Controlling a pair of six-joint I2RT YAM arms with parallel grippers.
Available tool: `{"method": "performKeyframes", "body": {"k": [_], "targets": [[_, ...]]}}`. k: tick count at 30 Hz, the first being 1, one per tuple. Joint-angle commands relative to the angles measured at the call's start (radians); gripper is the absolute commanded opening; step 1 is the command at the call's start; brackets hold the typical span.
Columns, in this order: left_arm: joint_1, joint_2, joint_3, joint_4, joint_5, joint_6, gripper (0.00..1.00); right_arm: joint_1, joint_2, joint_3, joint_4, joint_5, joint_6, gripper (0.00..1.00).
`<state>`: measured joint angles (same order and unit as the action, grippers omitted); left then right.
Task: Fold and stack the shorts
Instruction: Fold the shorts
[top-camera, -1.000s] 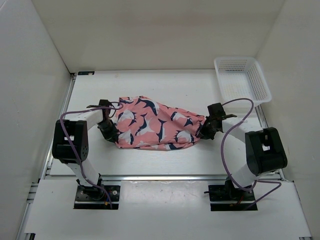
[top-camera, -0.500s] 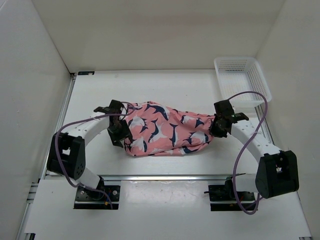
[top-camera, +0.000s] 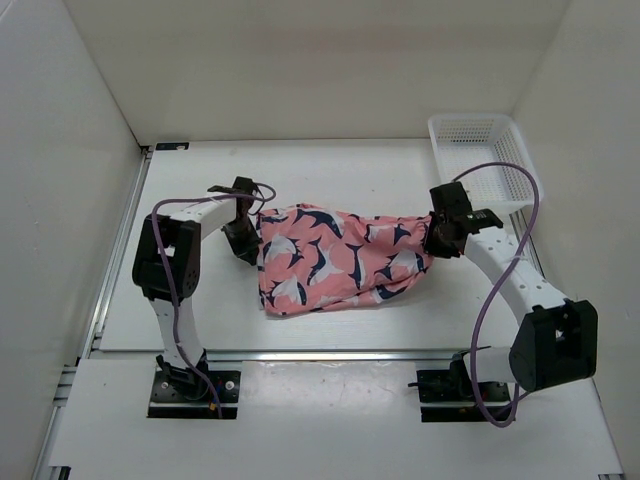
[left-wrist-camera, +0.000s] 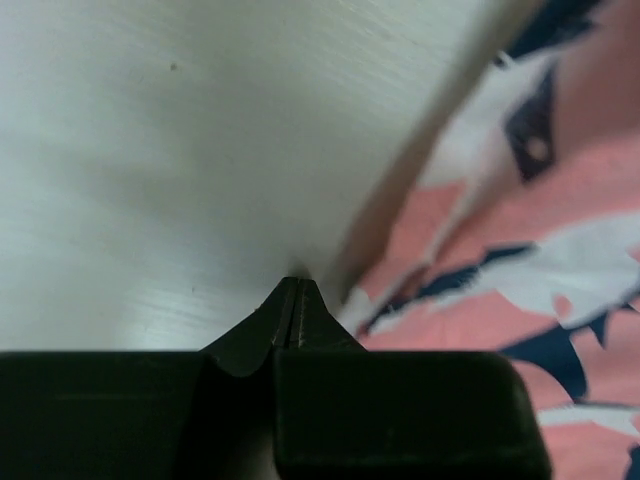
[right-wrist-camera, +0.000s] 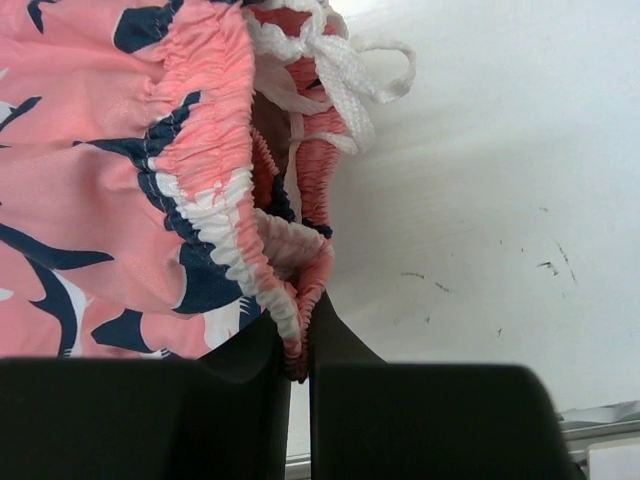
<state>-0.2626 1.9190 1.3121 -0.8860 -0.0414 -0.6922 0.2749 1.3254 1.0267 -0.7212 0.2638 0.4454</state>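
You have the coral-pink fabric shorts (top-camera: 340, 262), printed with navy-and-white whale shapes, lying rumpled mid-table on the white table (top-camera: 200, 180), held only by your right gripper. Your left gripper (top-camera: 243, 240) has its fingers pressed together with no gap, and the fabric edge lies just beside their tips. Your right gripper (top-camera: 440, 238) pinches narrowly on the gathered elastic waistband (right-wrist-camera: 215, 200), beside the white drawstring (right-wrist-camera: 345, 70). The white plastic mesh basket (top-camera: 485, 160) sits at the far right corner, apart from the shorts.

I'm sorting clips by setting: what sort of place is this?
Probably a robot lab cell: bare white walls around a white table, two arms bolted at its near edge, shorts and a mesh basket.
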Motion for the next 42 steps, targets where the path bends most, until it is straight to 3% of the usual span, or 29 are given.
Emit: {"method": "performKeyframes", "body": {"k": [1,8,18,24,37,42], "targets": [[0.002,0.029,0.041,0.016,0.006,0.006,0.1,-0.005,0.006,0.077,-0.024,0.026,-0.036,0.0],[-0.007,0.048,0.041,0.039,0.044,0.016,0.1,0.185,0.11,0.28,-0.122,0.103,-0.036,0.0],[-0.007,0.038,0.041,0.039,0.064,0.034,0.1,0.631,0.55,0.821,-0.388,0.317,-0.027,0.0],[-0.007,0.048,0.041,0.039,0.074,0.034,0.1,0.785,0.74,1.044,-0.434,0.348,-0.06,0.0],[0.02,0.029,0.022,0.048,0.074,0.043,0.1,0.825,0.906,1.265,-0.357,0.244,-0.129,0.0],[0.039,0.009,0.013,0.048,0.074,0.053,0.1,0.825,0.882,1.276,-0.311,0.244,-0.129,0.0]]}}
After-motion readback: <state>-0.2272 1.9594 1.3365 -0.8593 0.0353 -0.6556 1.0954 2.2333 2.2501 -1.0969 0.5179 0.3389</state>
